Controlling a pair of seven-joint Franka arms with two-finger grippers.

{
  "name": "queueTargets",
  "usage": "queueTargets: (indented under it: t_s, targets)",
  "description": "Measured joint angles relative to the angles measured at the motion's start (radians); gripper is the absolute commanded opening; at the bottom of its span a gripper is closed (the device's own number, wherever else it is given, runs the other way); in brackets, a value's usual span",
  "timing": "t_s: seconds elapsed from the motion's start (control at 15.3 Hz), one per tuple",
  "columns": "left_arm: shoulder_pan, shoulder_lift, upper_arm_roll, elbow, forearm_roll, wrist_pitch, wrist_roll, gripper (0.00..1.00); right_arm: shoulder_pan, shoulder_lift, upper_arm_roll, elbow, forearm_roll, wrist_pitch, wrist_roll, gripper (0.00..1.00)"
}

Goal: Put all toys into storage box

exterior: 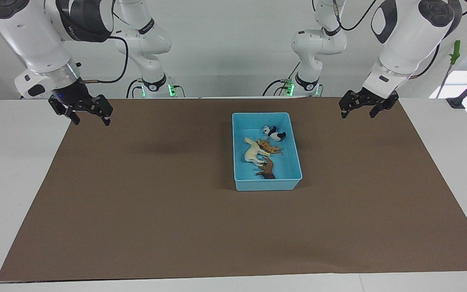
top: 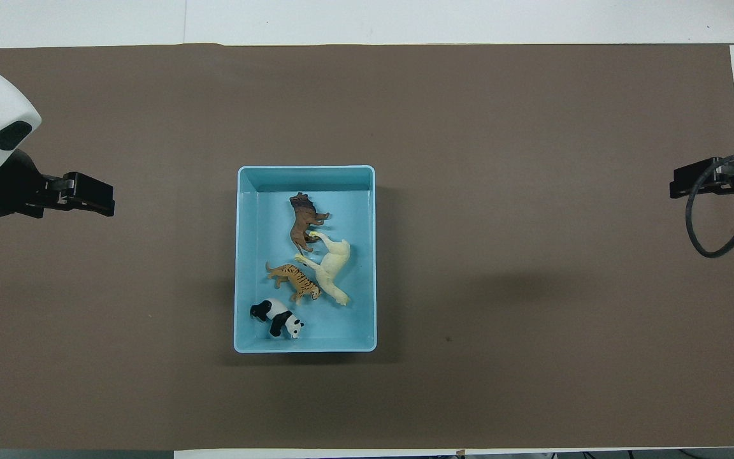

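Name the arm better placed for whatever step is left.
Neither: no step remains. The panda, tiger, horse and brown animal all lie in the box. Left gripper and right gripper wait empty, jaws open.
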Motion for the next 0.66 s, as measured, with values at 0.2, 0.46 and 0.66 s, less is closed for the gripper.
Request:
queueTargets:
  t_s: [0.2,0.46,0.66]
  targets:
    - [0.0,0.0,0.0,0.0,0.0,0.0,0.0,1.0,0.0,0.0,0.001,-0.002,0.0,-0.002,0.0,1.0]
    - [0.0,0.0,0.0,0.0,0.0,0.0,0.001,1.0,0.0,0.0,0.001,-0.009,0.0,-0.005,0.0,1.0]
    - [0.0,0.0,0.0,-0.001,0.0,0.0,0.001,1.0,0.0,0.0,0.002,-0.01,0.0,-0.015,0.0,1.0]
